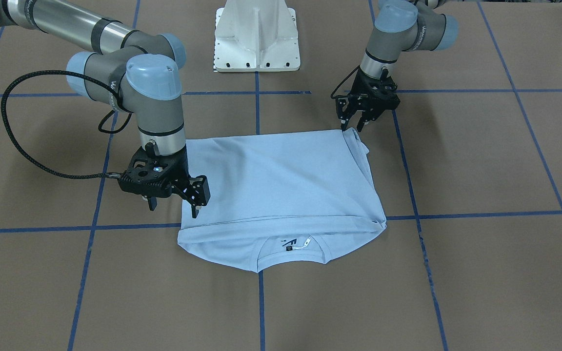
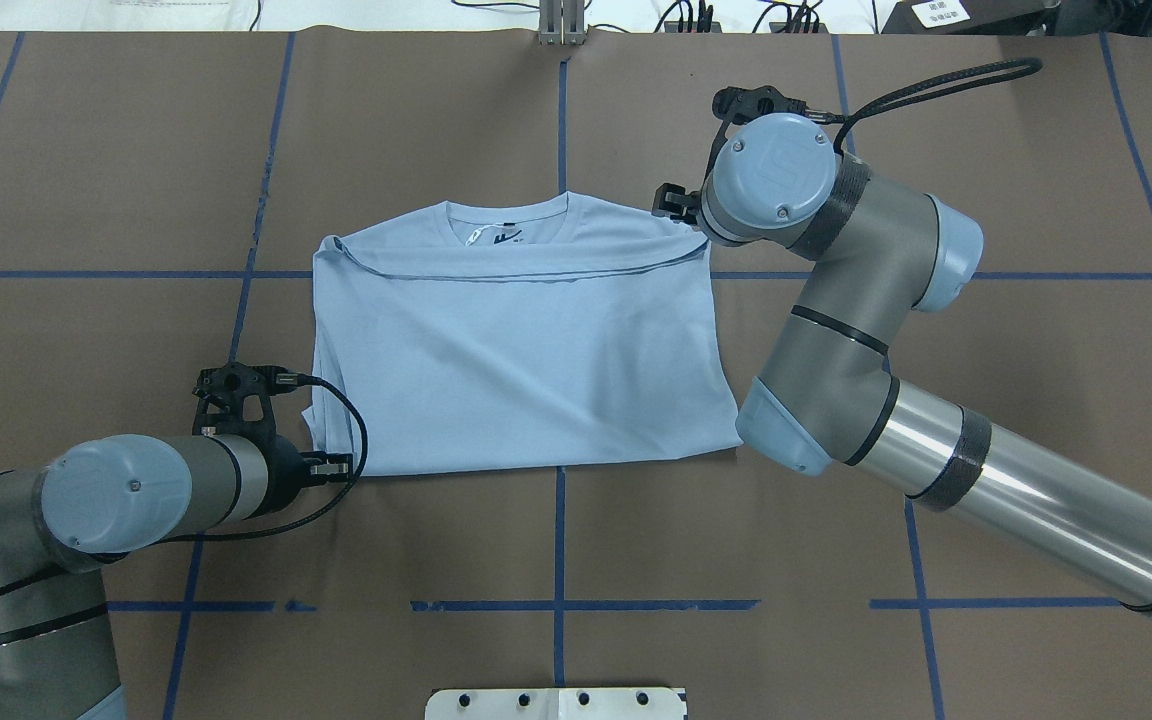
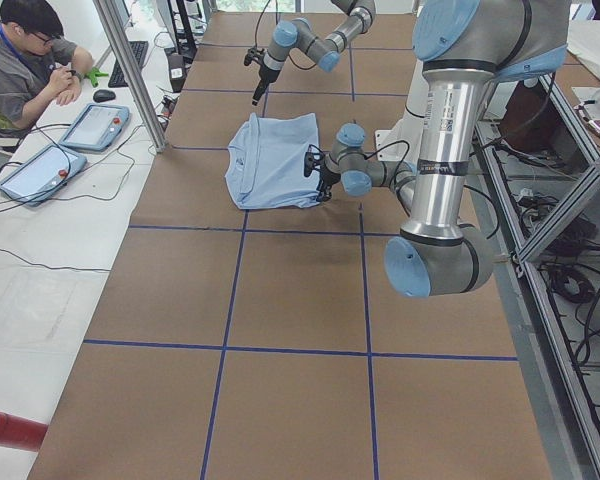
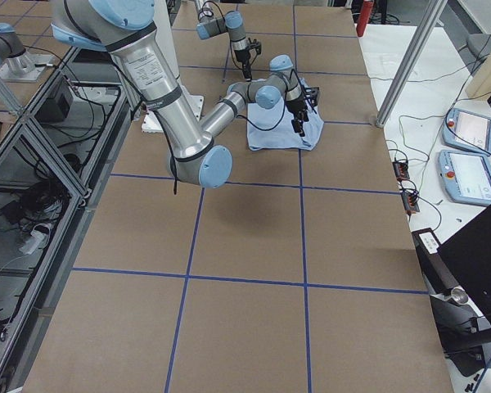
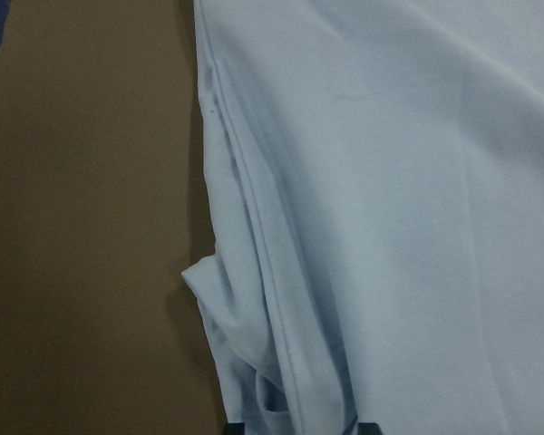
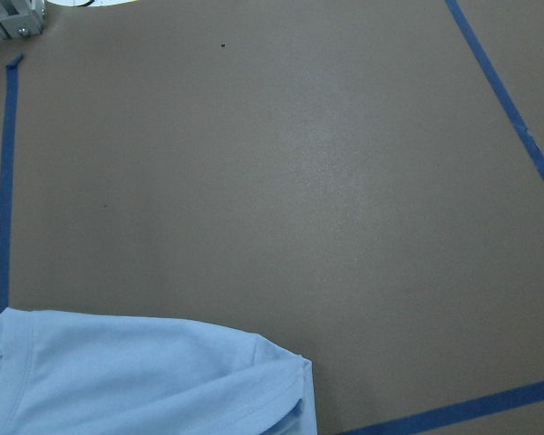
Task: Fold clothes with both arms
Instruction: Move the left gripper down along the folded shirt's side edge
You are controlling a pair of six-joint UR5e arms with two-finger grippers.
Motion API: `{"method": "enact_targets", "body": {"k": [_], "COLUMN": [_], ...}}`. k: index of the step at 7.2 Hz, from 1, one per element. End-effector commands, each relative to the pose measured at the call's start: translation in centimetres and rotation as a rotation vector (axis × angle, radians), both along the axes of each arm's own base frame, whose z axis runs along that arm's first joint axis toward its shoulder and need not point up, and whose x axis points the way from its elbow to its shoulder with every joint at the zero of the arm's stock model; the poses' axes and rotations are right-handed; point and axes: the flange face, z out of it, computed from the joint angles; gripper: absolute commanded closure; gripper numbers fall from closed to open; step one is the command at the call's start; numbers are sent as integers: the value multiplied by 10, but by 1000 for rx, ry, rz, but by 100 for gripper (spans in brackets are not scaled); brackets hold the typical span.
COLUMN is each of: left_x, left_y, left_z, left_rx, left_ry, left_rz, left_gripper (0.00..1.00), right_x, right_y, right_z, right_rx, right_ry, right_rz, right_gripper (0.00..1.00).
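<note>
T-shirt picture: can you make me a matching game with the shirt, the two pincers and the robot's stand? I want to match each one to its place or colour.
Things:
1. T-shirt
2. left pincer
3. right pincer
4. stand

Places, colours or states:
A. open, beside the shirt's edge near the collar
B. light blue, lying folded on the table
C. white, with a row of bolt holes
D. open, at the shirt's corner far from the collar

Pairs: 1-B, 2-D, 3-A, 4-C.
</note>
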Motion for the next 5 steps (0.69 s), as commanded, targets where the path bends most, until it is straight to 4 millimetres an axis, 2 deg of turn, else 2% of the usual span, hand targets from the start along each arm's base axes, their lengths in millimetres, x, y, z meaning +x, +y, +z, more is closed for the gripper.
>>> {"method": "enact_targets", "body": {"k": [1,2,4,5], "left_x": [4,6,7,6], "left_y": [-1,-2,-3,-2], "left_z": [7,1,-3,-1], "left_rx": [-5,-3,-2,-2], "left_ry": [-12,-4,6,1], "left_rz": [0,-1,-2,-3], "left_gripper": [53,62,100,100], "right_x": [0,0,0,0], "right_y": [1,1,1,2], "right_z": [3,9,9,9], "right_rx": [-3,-6,-6,-7], "right_ry": [3,12,12,12], "right_rz": [0,-3,-3,-3], "right_gripper": [0,0,0,0]}}
